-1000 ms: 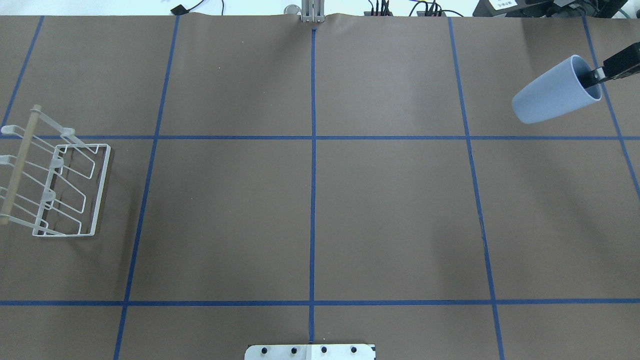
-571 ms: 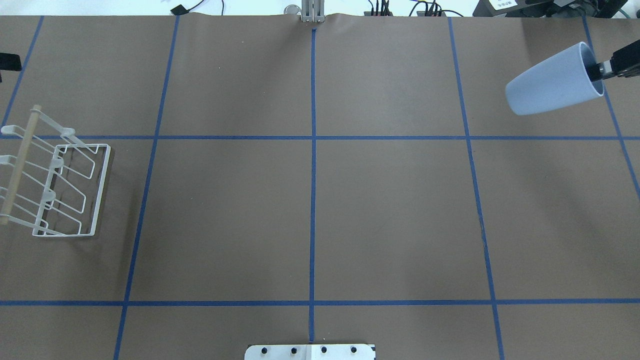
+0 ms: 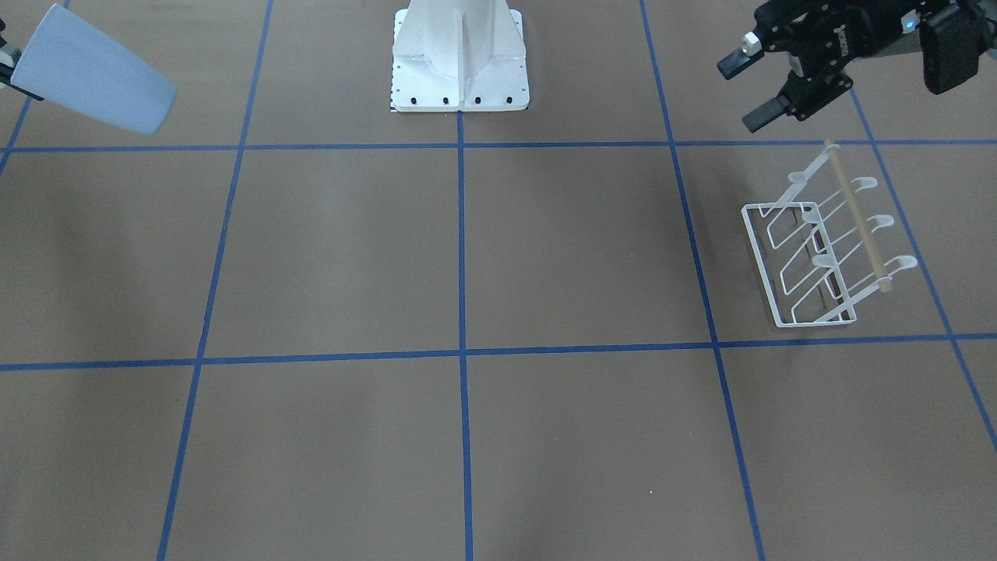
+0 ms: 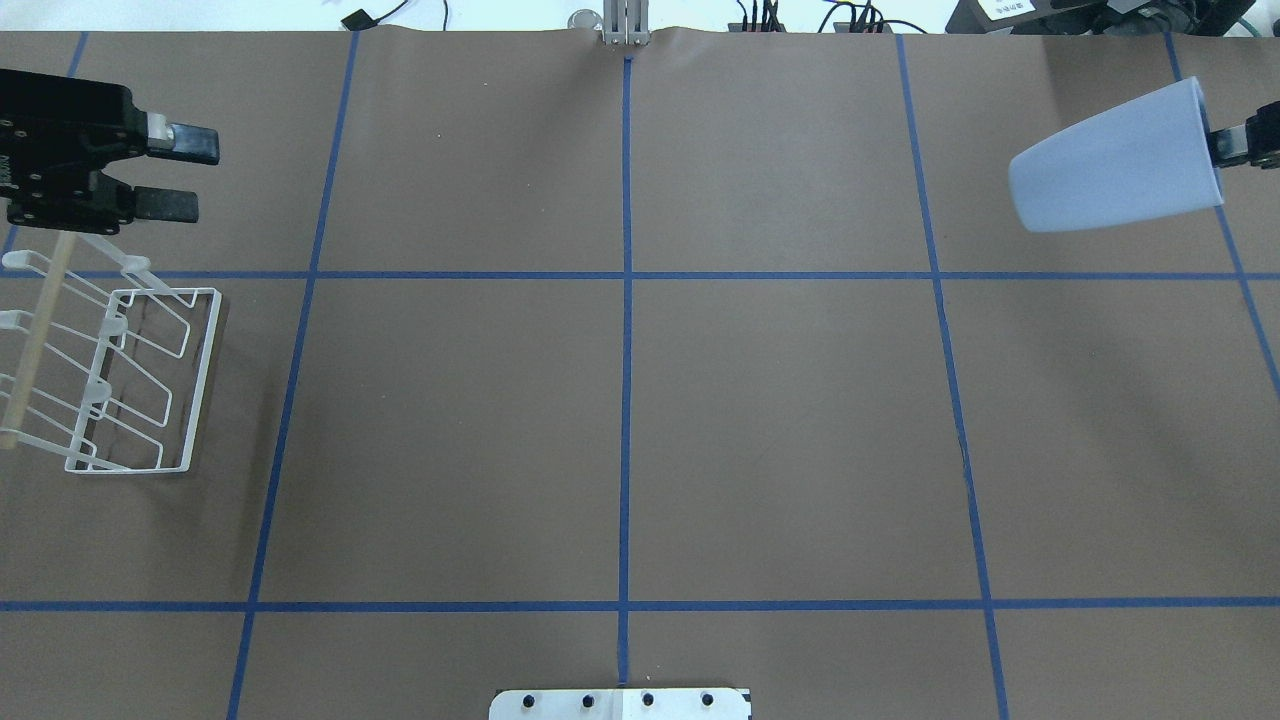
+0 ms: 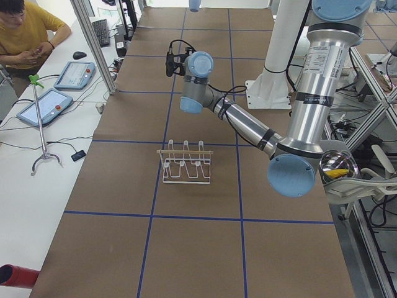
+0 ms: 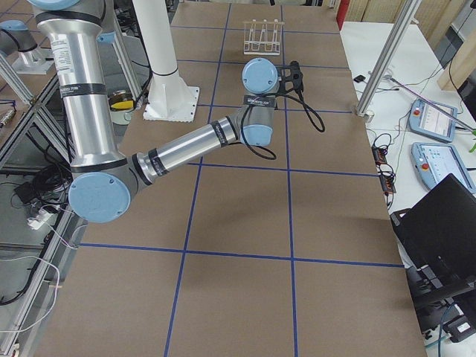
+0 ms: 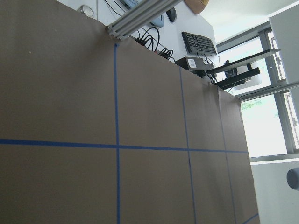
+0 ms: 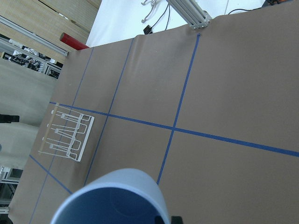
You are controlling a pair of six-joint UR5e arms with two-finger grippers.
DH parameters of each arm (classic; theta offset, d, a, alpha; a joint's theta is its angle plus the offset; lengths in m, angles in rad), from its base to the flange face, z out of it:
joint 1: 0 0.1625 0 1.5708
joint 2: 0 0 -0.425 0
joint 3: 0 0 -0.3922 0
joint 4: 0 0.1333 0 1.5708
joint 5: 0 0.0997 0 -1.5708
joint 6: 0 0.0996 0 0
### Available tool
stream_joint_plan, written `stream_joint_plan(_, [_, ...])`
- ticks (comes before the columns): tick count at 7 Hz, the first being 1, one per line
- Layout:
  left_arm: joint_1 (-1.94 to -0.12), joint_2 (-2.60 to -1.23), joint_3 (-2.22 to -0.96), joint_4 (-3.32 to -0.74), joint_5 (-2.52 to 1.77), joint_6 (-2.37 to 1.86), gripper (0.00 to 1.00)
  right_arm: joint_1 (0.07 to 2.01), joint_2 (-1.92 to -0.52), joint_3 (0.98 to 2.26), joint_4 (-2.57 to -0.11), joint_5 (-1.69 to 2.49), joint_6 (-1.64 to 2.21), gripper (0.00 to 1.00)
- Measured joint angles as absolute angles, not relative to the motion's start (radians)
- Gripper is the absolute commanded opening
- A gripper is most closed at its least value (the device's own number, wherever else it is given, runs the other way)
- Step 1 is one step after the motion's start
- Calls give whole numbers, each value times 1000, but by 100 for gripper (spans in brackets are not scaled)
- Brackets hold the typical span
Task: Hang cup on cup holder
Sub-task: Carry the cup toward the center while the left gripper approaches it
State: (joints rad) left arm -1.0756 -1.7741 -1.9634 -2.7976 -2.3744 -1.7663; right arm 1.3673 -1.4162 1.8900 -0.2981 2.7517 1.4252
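The light-blue cup [image 4: 1115,158] hangs in the air at the far right, tilted on its side with its bottom toward the table's middle. My right gripper [image 4: 1215,148] is shut on its rim at the view's edge. The cup also shows in the front view [image 3: 93,68] and, from its rim, in the right wrist view [image 8: 112,198]. The white wire cup holder [image 4: 130,370] stands on the table at the far left; it also shows in the front view [image 3: 826,249]. My left gripper [image 4: 178,175] is open and empty, just beyond the holder's far end.
The robot's white base plate [image 4: 620,703] is at the near edge. An aluminium post [image 4: 625,25] and cables sit at the far edge. Blue tape lines grid the brown table. An operator [image 5: 25,37] sits beside the table's far side.
My left gripper has come into the overhead view from the left edge, open. The cup has tipped further onto its side and the right gripper has risen higher.
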Motion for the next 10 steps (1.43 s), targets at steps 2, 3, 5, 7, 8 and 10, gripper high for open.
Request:
stream_joint_plan(2, [-1014,-1804,-1984,-2828,-2331,-1873,99,1267,-1418,1889,-46,2590,1679,0])
stream_joint_plan(3, [-989,-1821,-1992,-2831,-2320,-1915,99,1168,-1419,1887,61,2466,1774,0])
stream_joint_plan(5, [-946,-1889,-2000,-2839,-2311,-2035,99,953,-1402,1878,176,2251,1827,0])
stream_joint_plan(7, [-899,-1941,-2002,-2856,-2284,-2086,99,763,-1340,1853,250,2056,1828,0])
stream_joint_plan(8, [-860,-1950,-2003,-2889,-2237,-2102,99,690,-1318,1850,262,1977,1819,0])
stream_joint_plan(10, [-815,-1959,-2005,-2952,-2179,-2151,99,559,-1306,1815,359,1843,1765,0])
